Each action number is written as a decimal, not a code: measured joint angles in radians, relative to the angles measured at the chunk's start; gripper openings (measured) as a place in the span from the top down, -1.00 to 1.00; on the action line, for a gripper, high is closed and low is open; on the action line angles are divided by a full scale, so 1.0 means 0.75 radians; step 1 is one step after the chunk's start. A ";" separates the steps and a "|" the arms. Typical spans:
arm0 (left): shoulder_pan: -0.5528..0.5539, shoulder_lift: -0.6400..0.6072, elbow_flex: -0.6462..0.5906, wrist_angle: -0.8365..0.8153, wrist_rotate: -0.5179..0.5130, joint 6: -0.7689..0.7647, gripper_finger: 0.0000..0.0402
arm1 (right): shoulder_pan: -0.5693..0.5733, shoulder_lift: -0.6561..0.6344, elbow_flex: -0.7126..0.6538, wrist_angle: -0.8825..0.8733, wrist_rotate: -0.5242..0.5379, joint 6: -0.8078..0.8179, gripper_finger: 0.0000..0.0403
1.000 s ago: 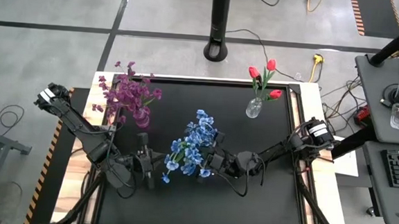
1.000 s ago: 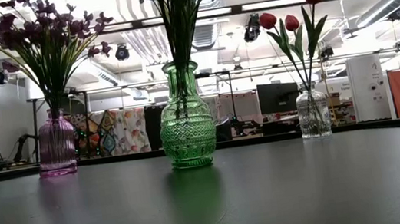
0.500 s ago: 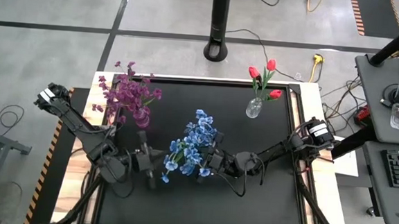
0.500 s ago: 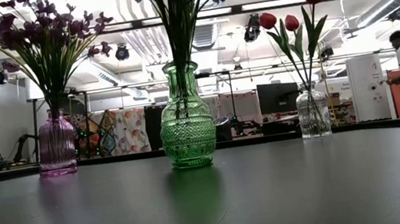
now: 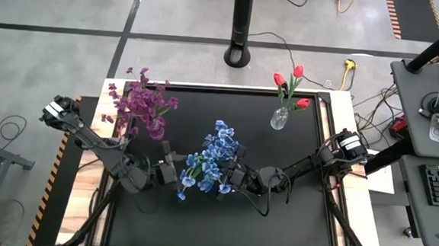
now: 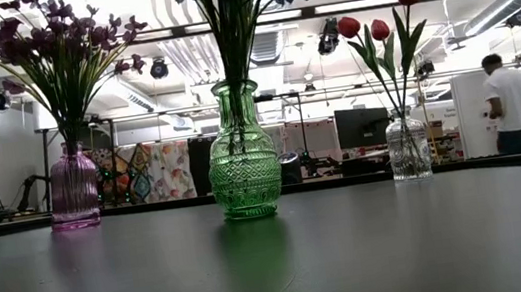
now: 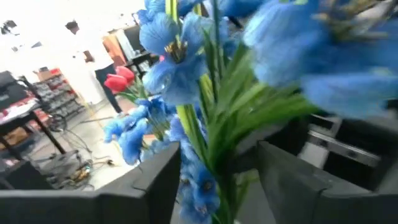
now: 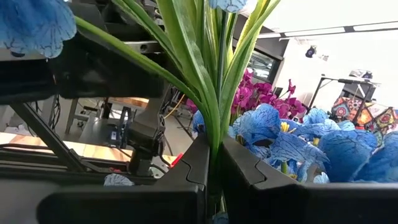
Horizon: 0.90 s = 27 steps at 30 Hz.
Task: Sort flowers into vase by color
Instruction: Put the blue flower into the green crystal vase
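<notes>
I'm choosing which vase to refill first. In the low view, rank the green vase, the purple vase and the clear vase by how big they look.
1. Green vase, clearly largest, though it may stand nearer the camera.
2. Purple vase.
3. Clear vase, slightly smaller than the purple one; the two are close, so distance could account for the gap.

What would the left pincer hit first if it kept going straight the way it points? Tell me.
Most likely the blue flowers: the left pincer stands open with their green stems between its fingers, and blossoms fill the view just ahead. The right pincer, shut on those stems, lies beyond; depth there is unclear.
</notes>
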 joint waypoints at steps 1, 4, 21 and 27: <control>0.011 0.012 0.000 0.028 0.007 0.022 0.02 | 0.000 0.000 0.000 0.000 0.000 0.000 0.91; 0.031 0.050 0.000 0.134 0.029 0.087 -0.05 | 0.000 0.001 -0.001 0.000 0.001 0.001 0.90; 0.076 0.075 -0.006 0.213 0.025 0.143 0.52 | 0.031 -0.007 -0.001 -0.003 0.072 -0.017 0.33; 0.077 0.075 -0.006 0.212 0.016 0.143 0.69 | 0.090 -0.032 -0.002 -0.003 0.076 -0.078 0.17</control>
